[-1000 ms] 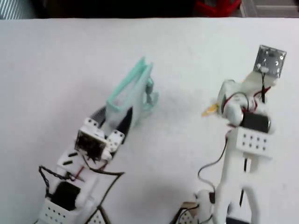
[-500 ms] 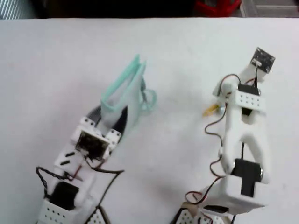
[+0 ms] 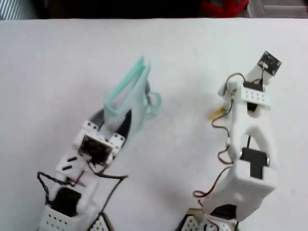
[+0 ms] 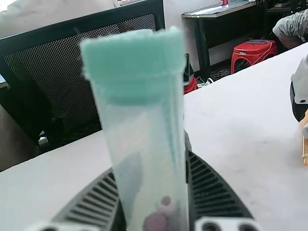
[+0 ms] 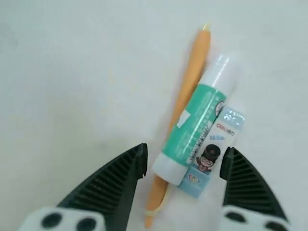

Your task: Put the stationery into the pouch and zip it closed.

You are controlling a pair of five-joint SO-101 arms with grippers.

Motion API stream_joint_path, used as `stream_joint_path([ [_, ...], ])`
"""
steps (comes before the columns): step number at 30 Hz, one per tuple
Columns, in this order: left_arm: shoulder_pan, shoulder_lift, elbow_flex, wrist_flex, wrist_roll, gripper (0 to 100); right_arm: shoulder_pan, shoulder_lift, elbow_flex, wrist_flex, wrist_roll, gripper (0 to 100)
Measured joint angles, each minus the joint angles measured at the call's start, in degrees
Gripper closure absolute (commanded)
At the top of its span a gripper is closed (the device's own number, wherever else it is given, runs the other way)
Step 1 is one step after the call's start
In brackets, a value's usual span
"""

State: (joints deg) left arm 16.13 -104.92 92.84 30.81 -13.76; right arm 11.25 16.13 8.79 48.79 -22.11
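In the high view, two arms stand at one white table. A single pouch, mint green and see-through, stands on edge left of the middle. The left arm comes in from the near-left corner, and the left gripper pinches the near end of the pouch between its two dark fingers. The right arm stretches up the right side, well apart from the pouch, and the tip of one orange pen pokes out beside its far end. In the left wrist view, the pouch rises upright with a green band across its top, and two ribbed fingers press against its sides. A pinkish shape shows dimly through the wall low down, too blurred to name. A black mesh chair and a red stool stand beyond the table. In the right wrist view, the right gripper hangs over the stationery with its two fingers spread wide, one on either side of the pieces. Three pieces lie together on the table: one orange pen, one green-and-white glue stick lying along it and touching it, and one pale blue packet partly under the glue stick. All three are outside the pouch.
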Motion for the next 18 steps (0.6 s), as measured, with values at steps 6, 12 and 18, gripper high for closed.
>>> stream_joint_path([
  [6, 0.0, 0.0, 0.0, 0.0, 0.0, 85, 0.1, 8.8, -10.5, 4.6, 0.0, 91.2],
  [12, 0.0, 0.0, 0.0, 0.0, 0.0, 85, 1.0, 12.1, -14.7, 6.2, 0.0, 96.7],
  [18, 0.0, 0.0, 0.0, 0.0, 0.0, 85, 1.1, 12.2, -15.0, 6.5, 1.1, 98.0],
])
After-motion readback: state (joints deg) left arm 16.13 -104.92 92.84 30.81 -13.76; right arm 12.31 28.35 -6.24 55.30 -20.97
